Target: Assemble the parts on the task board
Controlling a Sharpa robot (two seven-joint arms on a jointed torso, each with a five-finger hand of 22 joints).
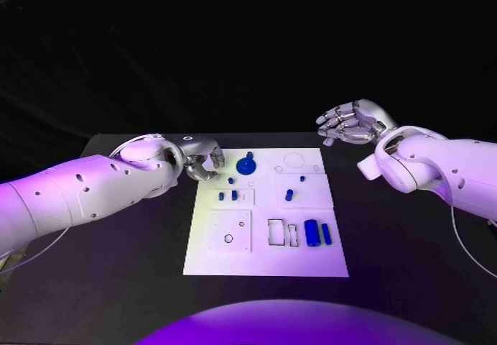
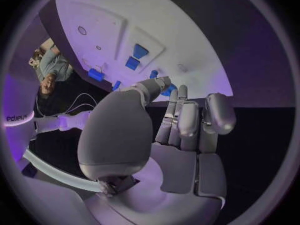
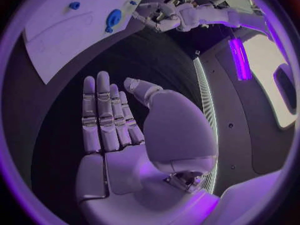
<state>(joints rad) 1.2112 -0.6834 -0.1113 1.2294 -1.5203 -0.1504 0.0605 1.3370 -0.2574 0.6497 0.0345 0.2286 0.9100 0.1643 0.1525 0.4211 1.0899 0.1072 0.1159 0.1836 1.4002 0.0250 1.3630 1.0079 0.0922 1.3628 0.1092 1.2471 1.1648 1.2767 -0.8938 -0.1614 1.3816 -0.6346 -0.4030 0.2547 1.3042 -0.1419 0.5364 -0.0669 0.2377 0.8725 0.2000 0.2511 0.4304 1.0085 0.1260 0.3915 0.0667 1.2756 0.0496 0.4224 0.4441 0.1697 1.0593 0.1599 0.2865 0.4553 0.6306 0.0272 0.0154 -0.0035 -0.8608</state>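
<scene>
The white task board [image 1: 264, 248] lies in the middle of the table. A round blue part [image 1: 246, 166] sits near its far edge, with several small blue pieces [image 1: 234, 195] in the middle rows. Two blue cylinders [image 1: 312, 233] lie at the right, beside empty slots. My left hand [image 1: 201, 160] hovers at the board's far left corner with its fingers half curled and nothing in them; the left wrist view shows its thumb [image 2: 156, 86] pointing toward the board [image 2: 187, 30]. My right hand [image 1: 352, 121] floats beyond the far right corner, and its fingers [image 3: 103, 115] are partly curled and empty.
Black table [image 1: 414, 244] surrounds the board on all sides. My left forearm [image 1: 83, 194] crosses the table's left side and my right forearm [image 1: 445, 169] the right side. In the right wrist view, the left hand [image 3: 153, 12] hangs by the round blue part [image 3: 113, 19].
</scene>
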